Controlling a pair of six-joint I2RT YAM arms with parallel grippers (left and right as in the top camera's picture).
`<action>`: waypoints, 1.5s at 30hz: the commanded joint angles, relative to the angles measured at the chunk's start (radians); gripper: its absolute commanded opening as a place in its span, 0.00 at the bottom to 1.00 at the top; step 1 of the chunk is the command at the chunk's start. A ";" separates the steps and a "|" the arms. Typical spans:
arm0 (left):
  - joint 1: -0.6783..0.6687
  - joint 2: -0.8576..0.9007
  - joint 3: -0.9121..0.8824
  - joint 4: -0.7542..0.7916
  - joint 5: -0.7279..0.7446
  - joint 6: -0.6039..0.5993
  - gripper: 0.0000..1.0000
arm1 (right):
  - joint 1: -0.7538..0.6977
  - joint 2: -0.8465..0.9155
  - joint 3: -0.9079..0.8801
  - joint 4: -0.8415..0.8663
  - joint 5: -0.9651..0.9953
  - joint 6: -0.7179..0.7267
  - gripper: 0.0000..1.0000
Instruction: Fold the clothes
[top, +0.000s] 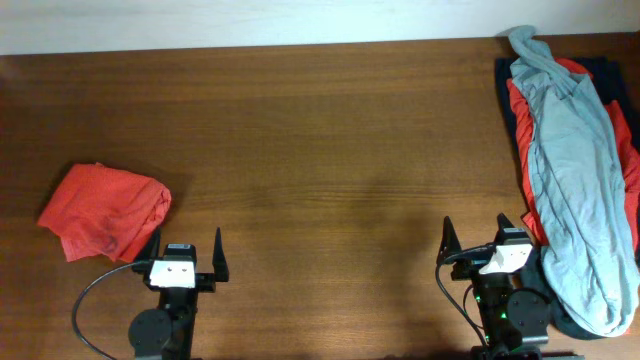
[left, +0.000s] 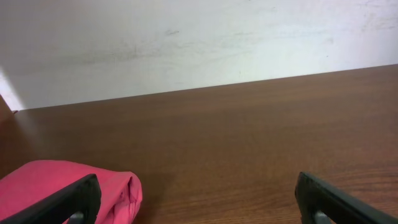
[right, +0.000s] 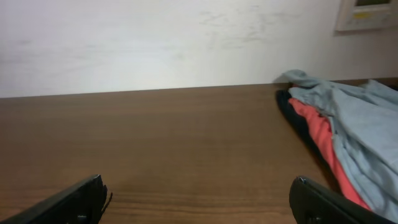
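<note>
A folded red garment (top: 103, 211) lies at the left of the table; it also shows in the left wrist view (left: 68, 186), just beside the left finger. A pile of clothes lies along the right edge: a grey-blue garment (top: 572, 170) on top of a red one (top: 520, 110) and a dark navy one (top: 506, 120). The pile also shows in the right wrist view (right: 348, 130). My left gripper (top: 186, 250) is open and empty near the front edge, right of the red garment. My right gripper (top: 475, 237) is open and empty, next to the pile's lower left.
The brown wooden table (top: 320, 150) stretches between the two heaps. A white wall (left: 186, 43) stands behind the table's far edge. A white wall panel (right: 370, 12) hangs at the upper right.
</note>
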 joint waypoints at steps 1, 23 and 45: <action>0.005 -0.006 0.000 -0.009 -0.007 0.001 0.99 | 0.005 -0.002 0.000 0.008 -0.093 0.008 0.99; 0.005 0.530 0.520 -0.240 -0.006 -0.052 0.99 | 0.004 0.450 0.580 -0.562 0.089 0.008 0.99; 0.005 0.773 0.772 -0.449 0.196 -0.052 0.99 | -0.416 1.283 1.220 -0.544 0.193 -0.051 0.96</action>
